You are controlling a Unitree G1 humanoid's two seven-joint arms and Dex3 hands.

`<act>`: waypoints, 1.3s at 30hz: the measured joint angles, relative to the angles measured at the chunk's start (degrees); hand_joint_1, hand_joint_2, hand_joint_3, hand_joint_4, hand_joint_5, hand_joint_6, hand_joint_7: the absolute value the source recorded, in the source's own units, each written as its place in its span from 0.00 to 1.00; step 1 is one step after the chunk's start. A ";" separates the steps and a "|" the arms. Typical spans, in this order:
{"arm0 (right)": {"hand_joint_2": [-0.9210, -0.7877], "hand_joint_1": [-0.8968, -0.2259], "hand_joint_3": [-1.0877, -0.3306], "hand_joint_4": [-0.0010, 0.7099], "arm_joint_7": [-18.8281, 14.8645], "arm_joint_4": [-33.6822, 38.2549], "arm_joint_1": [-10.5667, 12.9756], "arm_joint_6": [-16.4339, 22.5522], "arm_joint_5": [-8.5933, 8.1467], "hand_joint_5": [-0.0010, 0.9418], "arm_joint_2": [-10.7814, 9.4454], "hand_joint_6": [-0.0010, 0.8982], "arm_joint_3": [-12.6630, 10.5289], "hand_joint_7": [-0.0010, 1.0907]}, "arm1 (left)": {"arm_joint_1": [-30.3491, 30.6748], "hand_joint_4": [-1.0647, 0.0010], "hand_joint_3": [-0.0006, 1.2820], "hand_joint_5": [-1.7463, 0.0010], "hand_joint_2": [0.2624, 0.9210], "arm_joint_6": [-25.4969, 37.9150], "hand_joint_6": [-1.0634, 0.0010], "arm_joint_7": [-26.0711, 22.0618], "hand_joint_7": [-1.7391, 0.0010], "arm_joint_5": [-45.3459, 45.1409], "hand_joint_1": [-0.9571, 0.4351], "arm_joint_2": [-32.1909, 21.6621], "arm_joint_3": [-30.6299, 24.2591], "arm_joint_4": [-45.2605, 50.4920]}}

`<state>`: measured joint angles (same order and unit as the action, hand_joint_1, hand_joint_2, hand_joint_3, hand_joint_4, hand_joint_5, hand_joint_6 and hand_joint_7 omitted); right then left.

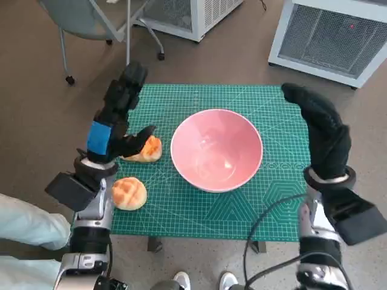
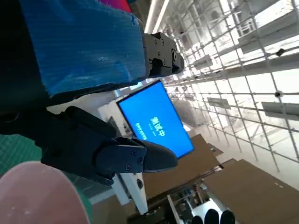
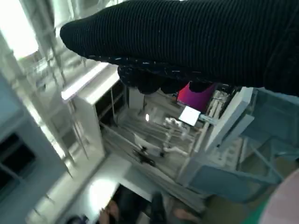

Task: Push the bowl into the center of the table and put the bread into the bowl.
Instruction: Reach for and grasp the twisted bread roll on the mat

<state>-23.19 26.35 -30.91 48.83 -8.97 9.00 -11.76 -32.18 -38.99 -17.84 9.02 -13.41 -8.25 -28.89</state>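
Note:
A pink bowl (image 1: 216, 149) stands empty near the middle of the green cutting mat (image 1: 266, 199). Two golden bread rolls lie left of it: one (image 1: 145, 149) beside the bowl's left rim, the other (image 1: 129, 193) nearer the front edge. My left hand (image 1: 120, 115) is raised over the mat's left side with fingers apart, its thumb reaching toward the upper roll; it holds nothing. My right hand (image 1: 320, 130) is lifted at the mat's right edge, fingers extended, empty. The bowl's rim (image 2: 37, 196) shows in the left wrist view.
The mat covers a small table. A chair (image 1: 91, 18) stands behind the table on the left, and white machine cabinets (image 1: 329, 36) on the right. Feet (image 1: 202, 281) show at the front edge. The wrist views look up at a ceiling and a blue screen (image 2: 156, 121).

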 measured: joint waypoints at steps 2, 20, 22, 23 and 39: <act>0.00 0.35 0.43 0.17 0.53 -1.41 0.62 -1.06 0.34 0.00 0.42 0.00 0.44 0.44 | -0.59 0.82 0.28 1.00 1.00 -0.51 0.83 -0.36 0.92 0.15 0.23 -0.20 -0.22 -0.67; 0.00 0.37 0.41 0.13 3.14 -5.50 3.28 -5.68 0.08 0.00 1.49 0.00 2.07 0.39 | -0.74 0.73 0.04 0.99 0.90 2.55 0.69 -0.15 0.93 -14.71 0.27 -12.44 0.91 0.67; 0.00 0.37 0.41 0.13 3.44 -5.61 3.32 -5.68 0.07 0.00 1.49 0.00 2.09 0.39 | -0.36 0.74 0.02 1.00 0.83 6.85 0.68 0.69 0.94 -18.72 0.31 -14.76 1.14 3.40; 0.00 0.37 0.41 0.13 3.50 -5.68 3.32 -5.68 0.08 0.00 1.50 0.00 2.11 0.39 | -0.15 0.74 0.02 1.00 0.79 9.82 0.67 1.11 0.95 -21.20 0.34 -16.07 1.33 5.11; 0.00 0.37 0.41 0.12 3.60 -5.76 3.21 -5.78 -0.15 0.00 0.88 0.00 3.29 0.39 | 0.46 0.85 0.00 1.00 0.69 43.20 0.69 -3.00 0.99 -36.78 0.52 -19.67 9.44 18.61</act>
<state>-19.59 20.59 -27.70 43.05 -9.12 9.88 -8.47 -31.73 4.21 -20.84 -27.75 -33.08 1.20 -10.27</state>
